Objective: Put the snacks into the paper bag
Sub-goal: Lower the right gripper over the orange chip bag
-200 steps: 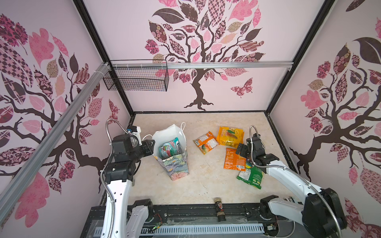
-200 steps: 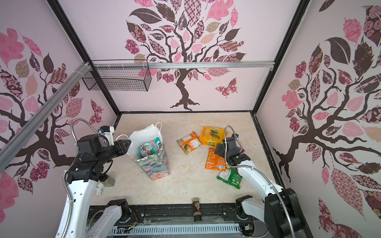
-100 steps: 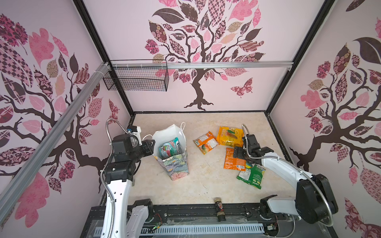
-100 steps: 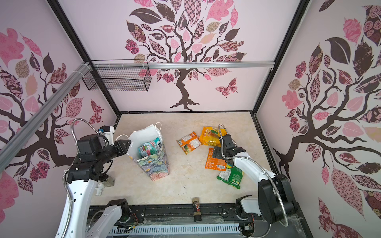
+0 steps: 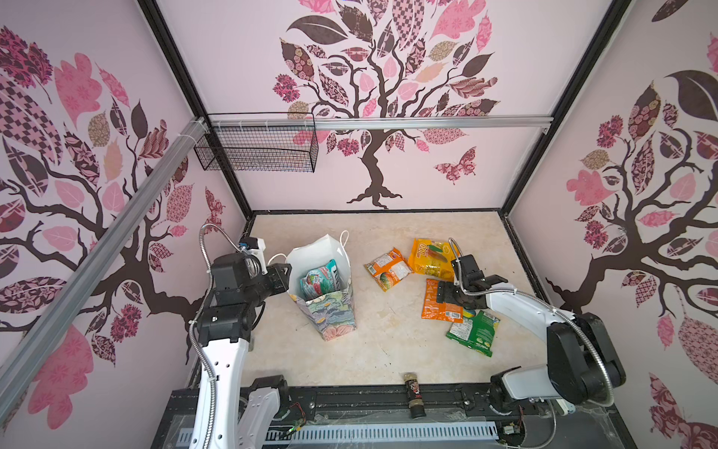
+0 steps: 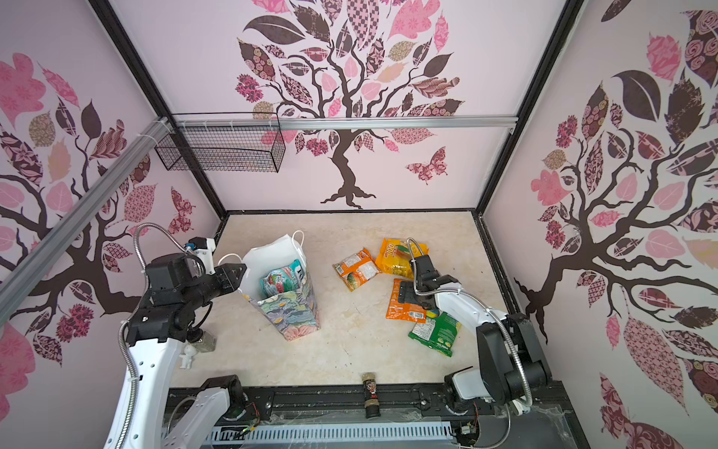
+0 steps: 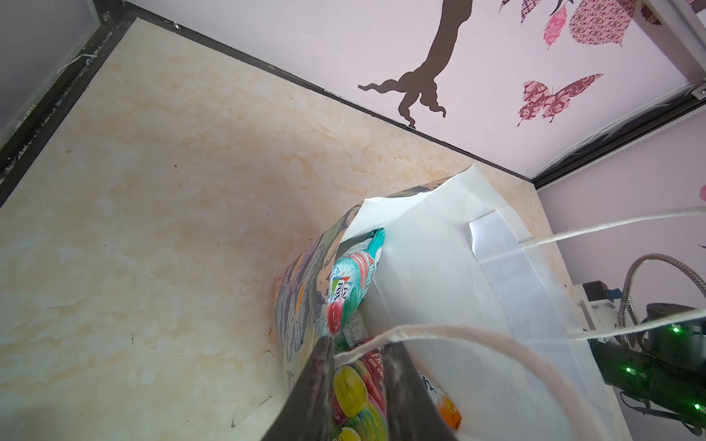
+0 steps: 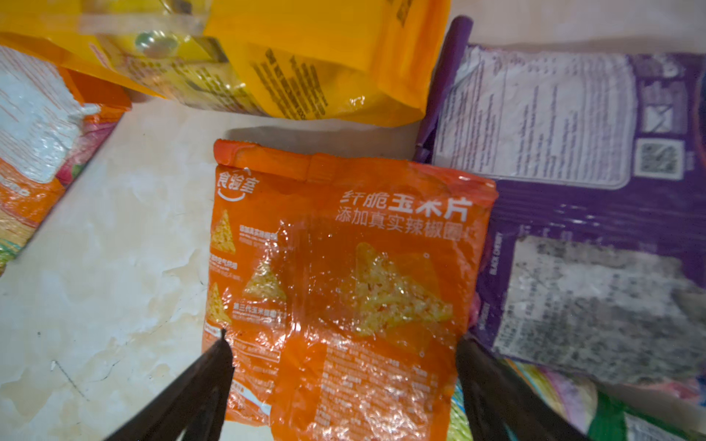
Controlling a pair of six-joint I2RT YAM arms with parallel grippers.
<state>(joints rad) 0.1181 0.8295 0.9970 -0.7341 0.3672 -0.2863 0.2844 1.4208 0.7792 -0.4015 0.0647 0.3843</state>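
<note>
A: Though the walls [image 5: 272,194] carry printed trees, what is the floor [image 5: 388,350] like?
B: Pale marbled beige. The bag [image 5: 334,311] stands at nine o'clock, snacks [image 5: 320,278] inside.
A: And elsewhere?
B: Loose packets [image 5: 388,268] at three o'clock; the right gripper [image 8: 342,336], spread wide, straddles the orange packet [image 5: 437,311]. The left gripper [image 5: 286,271] sits at the bag's rim, fingers [image 7: 313,382] slightly apart, cord [image 7: 458,330] across them; any pinch I cannot tell. A bottle [image 5: 412,388] at six.
</note>
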